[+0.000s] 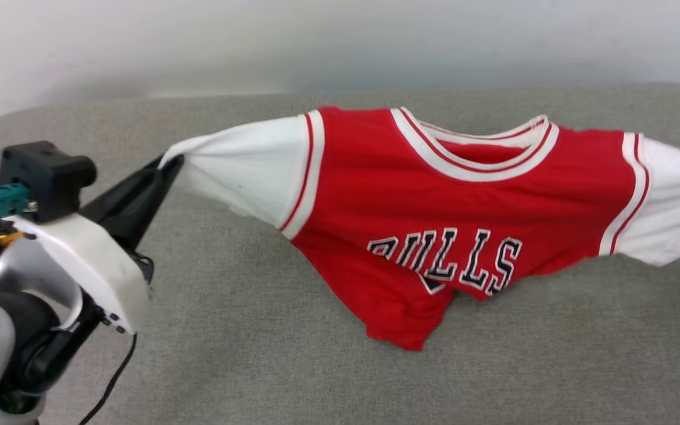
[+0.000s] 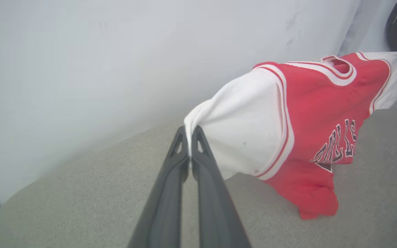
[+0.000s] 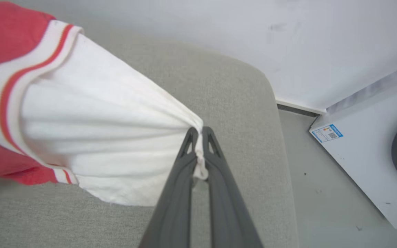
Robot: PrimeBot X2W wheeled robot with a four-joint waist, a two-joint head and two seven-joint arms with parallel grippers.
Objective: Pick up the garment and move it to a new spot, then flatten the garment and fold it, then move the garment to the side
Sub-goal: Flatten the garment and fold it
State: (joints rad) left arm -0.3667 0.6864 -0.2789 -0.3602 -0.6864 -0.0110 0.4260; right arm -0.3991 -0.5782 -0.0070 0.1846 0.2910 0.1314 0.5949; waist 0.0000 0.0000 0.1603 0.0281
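Observation:
The garment (image 1: 452, 200), a red jersey with white sleeves, striped collar and dark letters on the chest, hangs stretched above the grey cushion, its lower hem sagging onto the fabric. My left gripper (image 1: 170, 162) is shut on the tip of the white sleeve at the left; the left wrist view shows that pinch, left gripper (image 2: 190, 137) on sleeve, garment (image 2: 322, 113) beyond. In the right wrist view my right gripper (image 3: 199, 137) is shut on the bunched edge of the other white sleeve of the garment (image 3: 91, 131).
The grey cushion (image 1: 257, 354) spreads under everything, with a pale wall behind it. Past the cushion's right end are a grey floor (image 3: 322, 193) and a white cabinet (image 3: 364, 144) bearing a small blue label. A black cable (image 1: 113, 378) trails from my left arm.

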